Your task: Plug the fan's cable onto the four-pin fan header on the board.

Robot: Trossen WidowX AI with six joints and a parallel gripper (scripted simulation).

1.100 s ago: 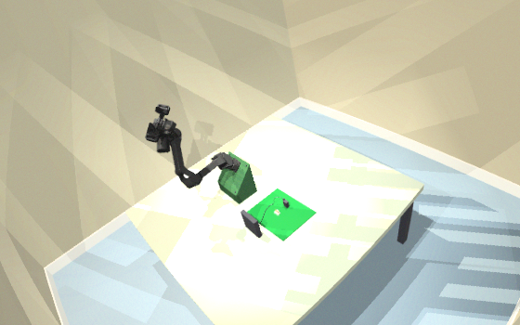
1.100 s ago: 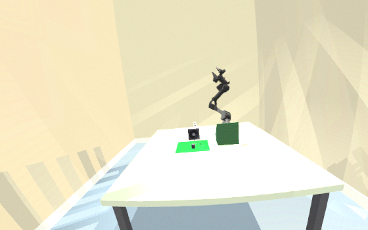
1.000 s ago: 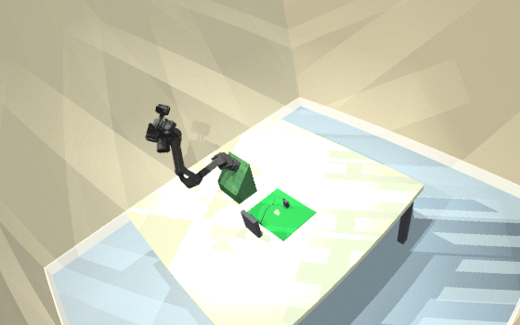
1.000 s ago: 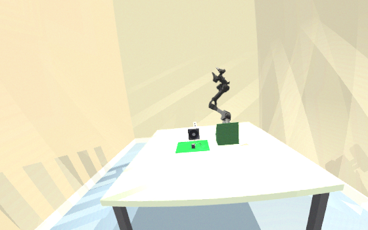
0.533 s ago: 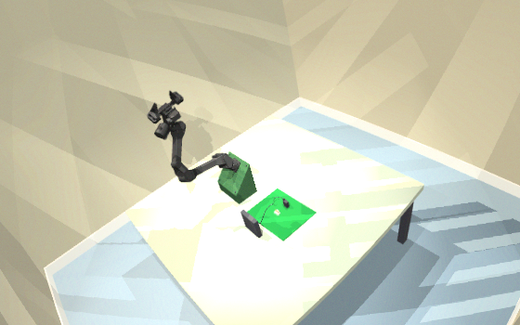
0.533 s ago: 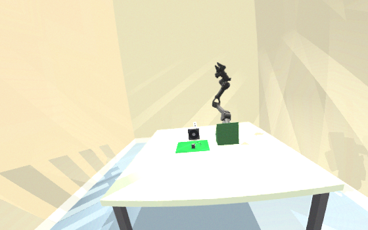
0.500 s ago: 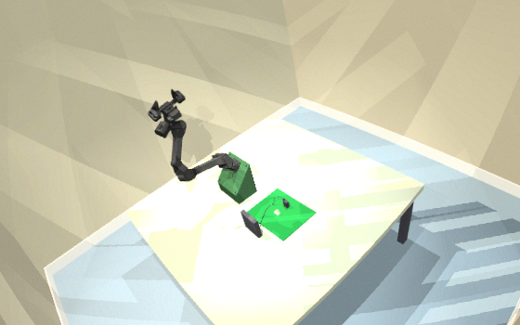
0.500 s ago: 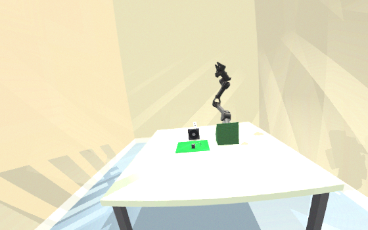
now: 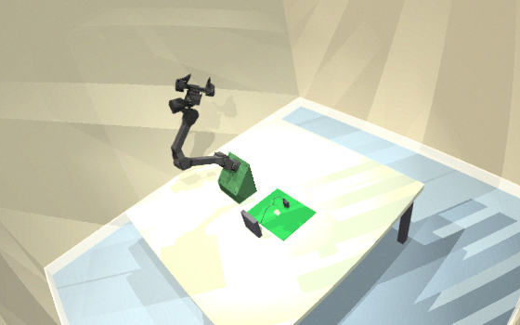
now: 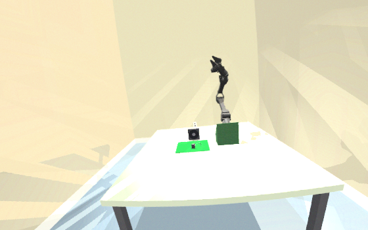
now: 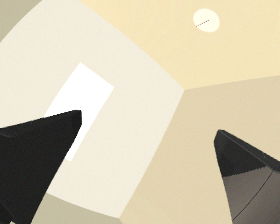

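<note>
The green board [image 9: 296, 218] [image 10: 183, 148] lies flat on the table. A small white piece [image 9: 277, 212], which looks like the fan header, sits near its middle; its pins are too small to tell. The fan [image 9: 252, 224] [image 10: 193, 134] stands upright at the board's edge. Its thin dark cable runs over the board to a small dark plug [image 9: 286, 203] [image 10: 193, 146], which lies apart from the white piece. My gripper [image 9: 199, 78] [image 10: 212, 58] [image 11: 150, 127] is wide open and empty, raised high above the table and far from plug and board.
A dark green wedge-shaped block [image 9: 246, 186] [image 10: 227, 133] stands beside the board, at the arm's base. The white table [image 9: 250, 279] [image 10: 242, 171] carries everything. The wrist view shows only walls and a pale round spot [image 11: 206, 20] beyond the fingers.
</note>
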